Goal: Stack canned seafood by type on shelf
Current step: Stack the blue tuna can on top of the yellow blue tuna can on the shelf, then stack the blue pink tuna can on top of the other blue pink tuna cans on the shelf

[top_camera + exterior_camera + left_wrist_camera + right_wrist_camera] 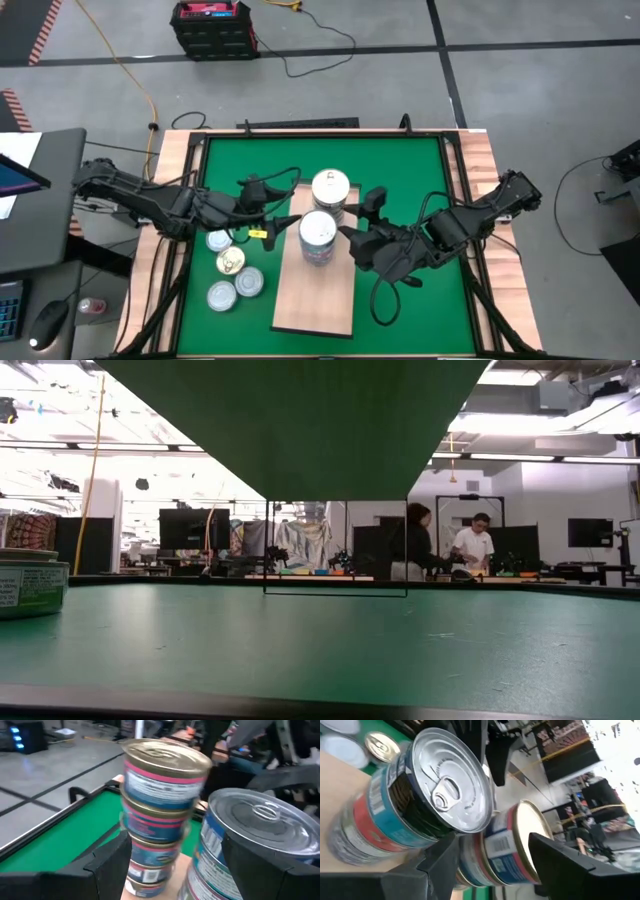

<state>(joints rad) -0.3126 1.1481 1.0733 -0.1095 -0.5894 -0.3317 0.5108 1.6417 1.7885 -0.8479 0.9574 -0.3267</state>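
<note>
While both grippers stand spread wide and grasp nothing, the left gripper (283, 213) sits at nine o'clock of the two can stacks and the right gripper (362, 218) at three o'clock. The gold-topped stack (330, 190) and the silver-topped stack (317, 236) stand on the pale wooden shelf (314, 303), whose near half lies bare. Four loose tins (231, 268) rest on the green mat (410, 168) beside the shelf's edge. Two people (470, 547) stand in the room beyond.

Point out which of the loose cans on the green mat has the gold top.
The gold-topped can sits in the middle of the loose cluster left of the shelf; the three cans around it, such as the nearest one, have silvery lids.
</note>
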